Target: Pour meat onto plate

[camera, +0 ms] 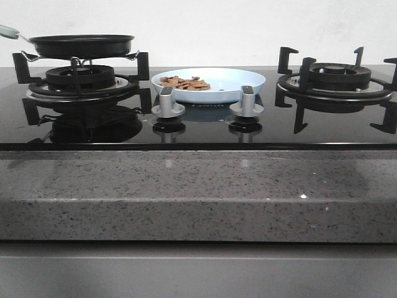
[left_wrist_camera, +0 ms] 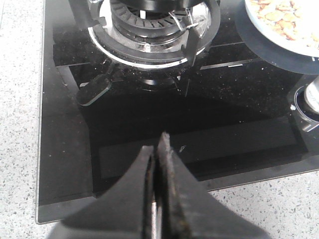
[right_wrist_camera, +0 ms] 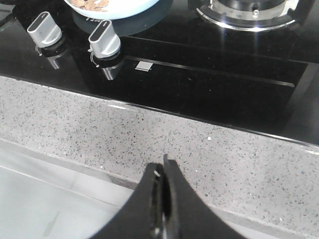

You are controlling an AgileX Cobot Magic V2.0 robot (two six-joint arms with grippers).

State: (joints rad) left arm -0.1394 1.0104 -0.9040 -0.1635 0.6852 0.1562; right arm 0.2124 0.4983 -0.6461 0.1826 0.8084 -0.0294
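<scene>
The pale blue-white plate (camera: 239, 85) sits on the black glass hob between the two burners, behind the knobs. A heap of orange-brown meat (camera: 185, 82) lies on its left half. The left wrist view catches part of the plate (left_wrist_camera: 259, 31) with meat (left_wrist_camera: 279, 15) on it, and the right wrist view its near rim (right_wrist_camera: 130, 12) and a little meat (right_wrist_camera: 89, 4). My left gripper (left_wrist_camera: 156, 145) hangs shut and empty over the hob's front left glass. My right gripper (right_wrist_camera: 163, 167) is shut and empty over the stone counter edge. Neither arm shows in the front view.
A black frying pan (camera: 80, 44) rests on the left burner (camera: 80, 79), its handle going off to the left. The right burner (camera: 335, 79) is bare. Two silver knobs (camera: 167, 102) (camera: 247, 101) stand in front of the plate. A speckled grey counter (camera: 198, 186) runs along the front.
</scene>
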